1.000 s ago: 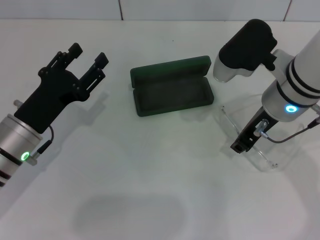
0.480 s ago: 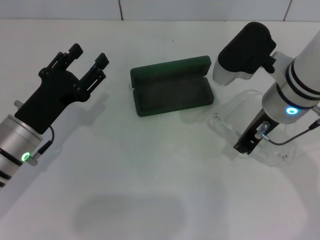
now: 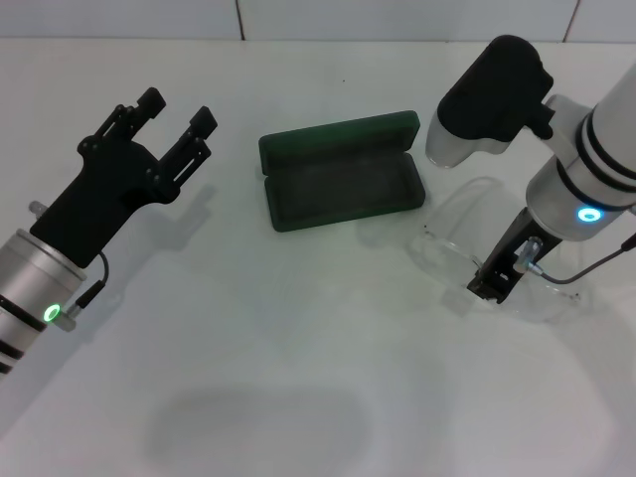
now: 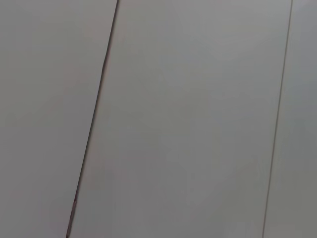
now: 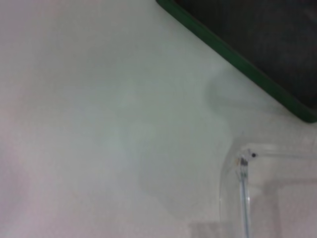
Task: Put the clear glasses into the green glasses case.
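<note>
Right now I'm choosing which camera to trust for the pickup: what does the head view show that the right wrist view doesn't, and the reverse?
Only the head view shows both arms: the left gripper, open and parked left of the case, and the right gripper down at the glasses, plus the whole open dark green hinged glasses case. Only the right wrist view shows, close up, the small hinge of the clear wraparound plastic glasses. Both show the white table, part of the case and the glasses.

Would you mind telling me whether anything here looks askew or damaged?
Nothing stands out. The green glasses case lies open and intact on the table, and the clear glasses sit to its right under the right end effector.
</note>
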`<state>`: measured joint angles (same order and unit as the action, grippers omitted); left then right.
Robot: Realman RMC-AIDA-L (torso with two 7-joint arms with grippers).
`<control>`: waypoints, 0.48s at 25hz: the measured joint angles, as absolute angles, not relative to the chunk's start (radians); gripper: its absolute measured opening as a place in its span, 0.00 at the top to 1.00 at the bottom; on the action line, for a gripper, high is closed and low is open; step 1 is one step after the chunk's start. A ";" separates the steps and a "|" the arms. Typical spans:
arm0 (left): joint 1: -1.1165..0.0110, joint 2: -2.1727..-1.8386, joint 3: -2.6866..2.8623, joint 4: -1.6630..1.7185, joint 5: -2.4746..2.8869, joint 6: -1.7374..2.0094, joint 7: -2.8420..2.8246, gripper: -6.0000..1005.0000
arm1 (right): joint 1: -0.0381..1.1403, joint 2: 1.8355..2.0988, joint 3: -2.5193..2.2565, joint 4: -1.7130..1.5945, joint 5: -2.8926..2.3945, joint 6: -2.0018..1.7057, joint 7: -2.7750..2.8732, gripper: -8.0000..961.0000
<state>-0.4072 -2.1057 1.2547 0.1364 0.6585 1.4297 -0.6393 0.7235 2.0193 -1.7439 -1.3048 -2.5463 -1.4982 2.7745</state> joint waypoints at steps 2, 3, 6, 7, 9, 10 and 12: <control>-0.407 -2.106 1.255 0.134 0.657 1.430 -0.639 0.29 | 0.722 2.019 -1.734 -1.312 -2.546 -1.508 2.764 0.86; -0.407 -2.106 1.255 0.132 0.655 1.430 -0.639 0.29 | 0.720 2.018 -1.724 -1.316 -2.544 -1.518 2.754 0.86; -0.407 -2.106 1.254 0.127 0.649 1.434 -0.637 0.29 | 0.689 2.020 -1.678 -1.359 -2.533 -1.553 2.710 0.86; -0.407 -2.106 1.254 0.126 0.649 1.437 -0.635 0.29 | 0.669 2.021 -1.661 -1.381 -2.529 -1.560 2.694 0.86; -0.406 -2.107 1.254 0.108 0.649 1.455 -0.602 0.29 | 0.627 2.020 -1.614 -1.428 -2.499 -1.571 2.653 0.86; -0.406 -2.107 1.254 0.108 0.649 1.455 -0.602 0.29 | 0.613 2.019 -1.593 -1.438 -2.480 -1.575 2.633 0.86; -0.406 -2.108 1.250 0.089 0.646 1.475 -0.579 0.29 | 0.573 2.018 -1.538 -1.461 -2.426 -1.585 2.576 0.86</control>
